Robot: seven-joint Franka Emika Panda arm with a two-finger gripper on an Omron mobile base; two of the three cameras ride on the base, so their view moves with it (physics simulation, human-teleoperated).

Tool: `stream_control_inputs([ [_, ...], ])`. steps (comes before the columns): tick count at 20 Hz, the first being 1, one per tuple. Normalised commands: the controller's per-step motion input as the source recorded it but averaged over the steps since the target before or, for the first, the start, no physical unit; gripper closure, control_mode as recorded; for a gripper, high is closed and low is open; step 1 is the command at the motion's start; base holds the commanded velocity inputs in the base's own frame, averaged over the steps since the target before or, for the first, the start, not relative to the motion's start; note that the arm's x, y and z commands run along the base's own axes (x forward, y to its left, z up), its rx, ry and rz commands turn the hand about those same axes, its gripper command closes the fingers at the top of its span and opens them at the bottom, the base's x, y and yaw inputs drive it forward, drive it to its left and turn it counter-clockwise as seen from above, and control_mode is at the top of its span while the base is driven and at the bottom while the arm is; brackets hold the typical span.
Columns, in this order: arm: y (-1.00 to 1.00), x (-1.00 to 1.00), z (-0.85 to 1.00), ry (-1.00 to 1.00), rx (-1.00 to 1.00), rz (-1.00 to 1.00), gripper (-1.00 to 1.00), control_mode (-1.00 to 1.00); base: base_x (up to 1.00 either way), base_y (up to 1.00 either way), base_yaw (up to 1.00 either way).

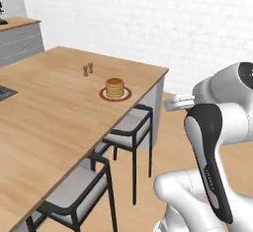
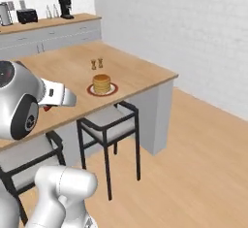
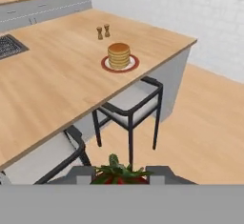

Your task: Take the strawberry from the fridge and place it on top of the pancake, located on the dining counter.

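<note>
The big wooden bench (image 1: 54, 122) is the largest thing here, long and light brown, with a dark sink (image 3: 9, 45) set into it at its far left side in my hand view. Behind it, against the wall, runs another bench with grey drawers (image 2: 48, 33), and a black coffee maker (image 2: 65, 8) and a dark toaster (image 2: 26, 15) stand on that one. Two chairs with dark frames and grey seats are tucked along the near edge of the wooden bench, one nearer the corner (image 3: 131, 108) and one closer to me (image 1: 74, 191). The pancake (image 3: 119, 55) sits on a small plate with a red rim (image 3: 134, 65), near that same edge of the wooden bench and above the chair by the corner. Just past the plate stand two tiny brown shakers (image 3: 103, 31), side by side. My jaws (image 3: 119, 176) are pulled in tight on the strawberry (image 3: 116, 174); its green leaves and a bit of red peek up between my fingertips (image 3: 81, 174). I hold it in the air, off the bench and well apart from the pancake.
</note>
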Motion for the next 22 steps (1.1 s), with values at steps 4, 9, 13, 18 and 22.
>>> stream_control_inputs([
  [4,0.0,0.0,0.0,0.0,0.0,0.0,1.0,1.0,0.88,-0.59,0.38],
  [9,0.0,0.0,0.0,0.0,0.0,0.0,1.0,1.0,0.76,-0.55,0.4],
  [13,0.0,0.0,0.0,0.0,0.0,0.0,1.0,1.0,0.8,-0.33,0.43],
  [18,0.0,0.0,0.0,0.0,0.0,0.0,1.0,1.0,0.68,-0.3,0.45],
  [22,0.0,0.0,0.0,0.0,0.0,0.0,1.0,1.0,0.56,-0.42,0.45],
])
